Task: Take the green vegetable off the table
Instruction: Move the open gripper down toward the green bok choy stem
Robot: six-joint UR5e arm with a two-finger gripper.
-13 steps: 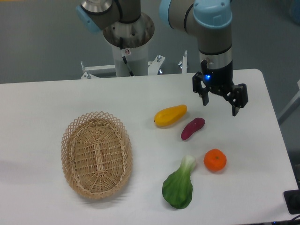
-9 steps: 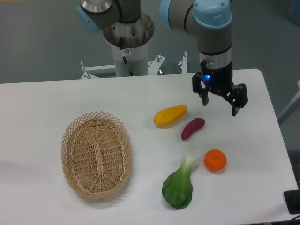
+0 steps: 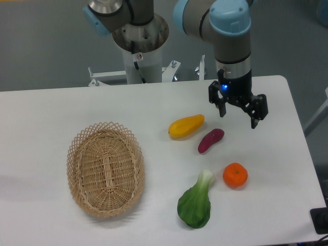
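Observation:
The green vegetable (image 3: 196, 203) lies flat on the white table (image 3: 46, 118) near the front edge, dark leaf toward the front, pale stalk pointing back right. My gripper (image 3: 238, 118) hangs open and empty above the table's back right part, well behind the vegetable, to the right of the purple piece. Nothing is between its fingers.
A wicker basket (image 3: 105, 168) stands at the left. A yellow oblong fruit (image 3: 186, 126) and a purple eggplant-like piece (image 3: 210, 140) lie in the middle. An orange (image 3: 235, 175) sits just right of the vegetable's stalk. The arm's base (image 3: 139, 46) stands behind the table.
My gripper has shifted very slightly down. The objects on the table have not moved.

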